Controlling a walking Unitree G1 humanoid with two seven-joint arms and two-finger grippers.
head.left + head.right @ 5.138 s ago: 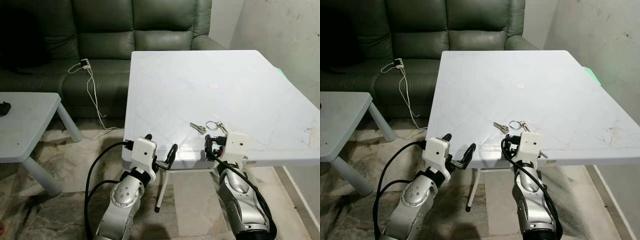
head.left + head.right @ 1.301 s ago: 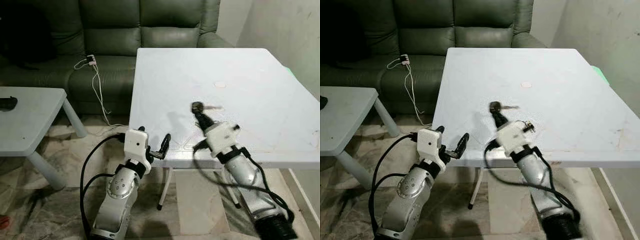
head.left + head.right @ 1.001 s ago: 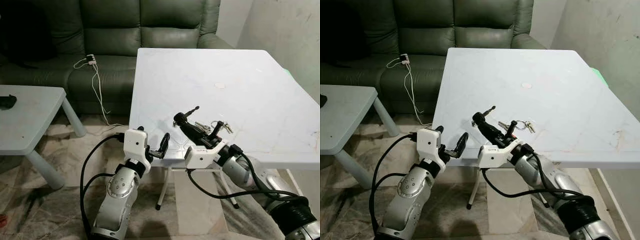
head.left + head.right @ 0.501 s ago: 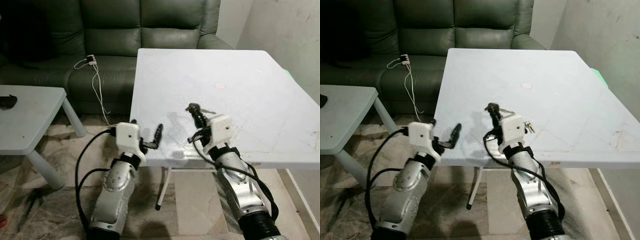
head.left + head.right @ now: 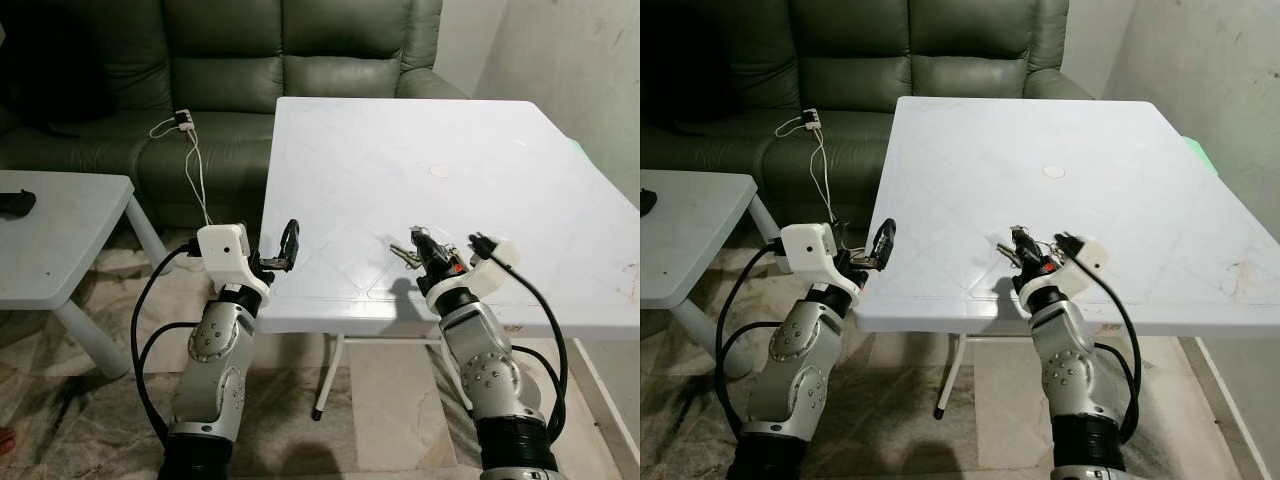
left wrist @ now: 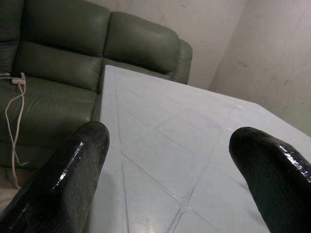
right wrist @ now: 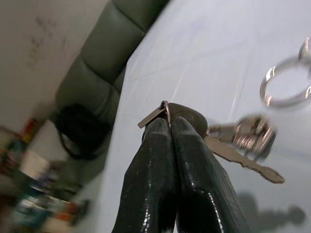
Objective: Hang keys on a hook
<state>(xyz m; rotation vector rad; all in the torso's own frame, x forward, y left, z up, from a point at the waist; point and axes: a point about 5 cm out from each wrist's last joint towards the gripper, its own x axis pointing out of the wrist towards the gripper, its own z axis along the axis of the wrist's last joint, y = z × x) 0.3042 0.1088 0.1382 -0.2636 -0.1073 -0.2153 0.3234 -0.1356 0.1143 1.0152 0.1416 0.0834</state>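
White desk (image 5: 420, 140): your right jaws (image 7: 170, 127) pinch the keys (image 7: 233, 138) at their tips; left jaws (image 6: 170, 160) gape. A swing could shake them loose.

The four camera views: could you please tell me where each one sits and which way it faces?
Left eye, right eye: head stereo pair, looking forward and down at the white table, sofa, both arms.
Left wrist: along the open left gripper, over the table toward the sofa.
Right wrist: along the right gripper, shut on the keys.
Shared: table and sofa.
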